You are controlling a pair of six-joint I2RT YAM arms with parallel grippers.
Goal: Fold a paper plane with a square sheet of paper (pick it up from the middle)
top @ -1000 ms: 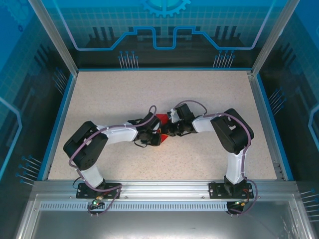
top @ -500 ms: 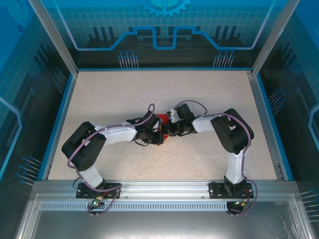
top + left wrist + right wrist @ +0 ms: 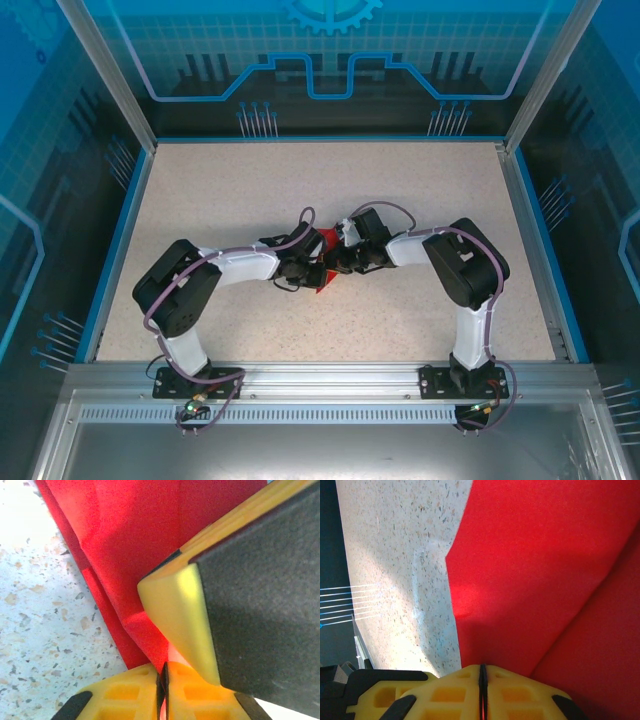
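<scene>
The square sheet of paper point(image 3: 323, 241) is bright red and creased, held off the table's middle between both grippers. My left gripper point(image 3: 312, 272) is shut on a lower edge of the red sheet point(image 3: 125, 540); its jaws point(image 3: 164, 674) pinch a thin fold. Close beside that pinch is a yellow finger point(image 3: 175, 610) of the right gripper. My right gripper point(image 3: 339, 262) comes in from the right. Its jaws point(image 3: 481, 672) are shut on the sheet point(image 3: 540, 570), which shows a diagonal crease. Most of the paper is hidden under the two grippers in the top view.
The speckled beige table point(image 3: 250, 190) is bounded by a blue rim point(image 3: 120, 230) and metal posts. Both arm bases are bolted to the near rail point(image 3: 330, 385). Bare tabletop lies to the left of the paper point(image 3: 40, 620).
The left arm has shifted slightly right and forward, closer to the right gripper. A red corner of the sheet now pokes out below the grippers. The right arm has not moved.
</scene>
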